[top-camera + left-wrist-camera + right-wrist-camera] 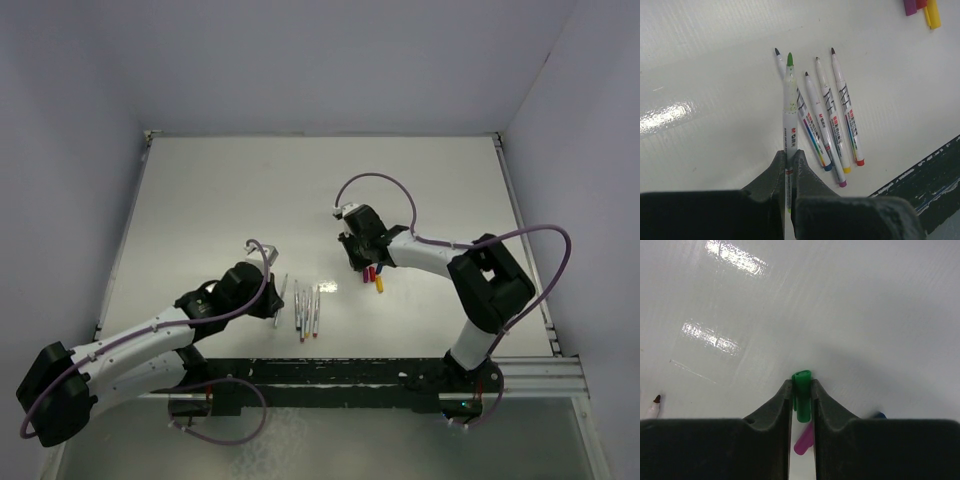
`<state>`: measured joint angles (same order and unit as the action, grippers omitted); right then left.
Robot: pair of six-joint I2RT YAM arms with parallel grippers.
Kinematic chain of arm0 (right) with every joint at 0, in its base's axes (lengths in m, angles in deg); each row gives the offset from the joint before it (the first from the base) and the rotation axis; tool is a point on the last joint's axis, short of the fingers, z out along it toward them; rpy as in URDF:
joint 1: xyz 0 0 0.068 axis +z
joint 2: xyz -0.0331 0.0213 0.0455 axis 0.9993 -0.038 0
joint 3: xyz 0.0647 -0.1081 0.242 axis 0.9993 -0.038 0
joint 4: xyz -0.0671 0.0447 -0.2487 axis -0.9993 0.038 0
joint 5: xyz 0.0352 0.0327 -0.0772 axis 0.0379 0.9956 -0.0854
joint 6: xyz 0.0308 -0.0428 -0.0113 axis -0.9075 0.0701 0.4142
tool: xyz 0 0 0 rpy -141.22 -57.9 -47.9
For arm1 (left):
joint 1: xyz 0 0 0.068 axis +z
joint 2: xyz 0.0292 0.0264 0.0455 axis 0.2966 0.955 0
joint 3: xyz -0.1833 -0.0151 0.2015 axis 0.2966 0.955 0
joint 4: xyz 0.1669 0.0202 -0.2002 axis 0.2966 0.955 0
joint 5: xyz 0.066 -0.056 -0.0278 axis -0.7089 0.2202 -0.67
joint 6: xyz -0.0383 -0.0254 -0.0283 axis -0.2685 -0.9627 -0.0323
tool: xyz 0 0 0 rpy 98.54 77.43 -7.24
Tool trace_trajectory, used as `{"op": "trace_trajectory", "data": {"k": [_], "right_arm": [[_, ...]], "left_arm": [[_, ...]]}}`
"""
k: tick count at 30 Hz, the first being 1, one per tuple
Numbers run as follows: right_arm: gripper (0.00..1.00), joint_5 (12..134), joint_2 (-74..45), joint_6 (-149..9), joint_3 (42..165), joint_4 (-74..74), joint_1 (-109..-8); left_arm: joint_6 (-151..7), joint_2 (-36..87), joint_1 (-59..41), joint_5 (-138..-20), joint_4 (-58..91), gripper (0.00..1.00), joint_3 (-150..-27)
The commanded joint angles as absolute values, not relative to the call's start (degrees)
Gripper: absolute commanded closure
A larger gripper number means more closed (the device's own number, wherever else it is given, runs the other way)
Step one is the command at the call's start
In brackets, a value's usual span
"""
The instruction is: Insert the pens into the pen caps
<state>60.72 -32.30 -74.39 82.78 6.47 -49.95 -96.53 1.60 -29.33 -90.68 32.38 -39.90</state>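
My left gripper (789,156) is shut on a white pen with a green tip (789,100), held above the table; it shows in the top view (277,300). Several other pens (827,115) lie side by side on the table beside it, also in the top view (308,312). My right gripper (802,385) is closing on the green cap (802,395) and sits in the top view (358,258) over the cap cluster. A magenta cap (804,440) lies below between the jaws and a blue cap (879,415) peeks out at the right. Red and yellow caps (373,278) lie by the right gripper.
The white table (200,200) has raised edges at left, right and back. A dark rail (350,375) runs along the near edge by the arm bases. Magenta, red and yellow caps (922,7) show at the top right of the left wrist view.
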Motion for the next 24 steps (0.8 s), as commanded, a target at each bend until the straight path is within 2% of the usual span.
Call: {"op": "trace_trajectory", "data": {"k": [1, 5, 7, 10, 16, 24], "right_arm": [[0.80, 63.21, -33.79, -76.11, 80.90, 12.57, -49.54], [0.79, 63.67, -33.61, -76.36, 80.09, 12.64, -49.45], [0.85, 64.62, -33.90, -76.13, 80.13, 12.63, -49.37], [1.00, 64.60, -34.11, -76.37, 80.35, 12.73, -49.33], [1.00, 64.46, -30.71, -75.48, 82.32, 12.47, -49.29], [1.00, 64.97, -18.75, -72.25, 82.19, 7.53, -49.25]], "left_arm": [[-95.65, 0.90, -29.58, -91.60, 31.64, 1.00, -42.17], [-95.65, 0.97, -29.56, -91.55, 31.58, 1.00, -42.12], [-95.68, 1.04, -29.59, -91.50, 31.56, 1.00, -42.25], [-95.76, 0.93, -29.58, -91.27, 31.63, 1.00, -42.25], [-94.73, 0.44, -29.59, -90.48, 31.22, 1.00, -42.52], [-92.16, 0.40, -29.59, -87.81, 25.70, 1.00, -44.37]]}}
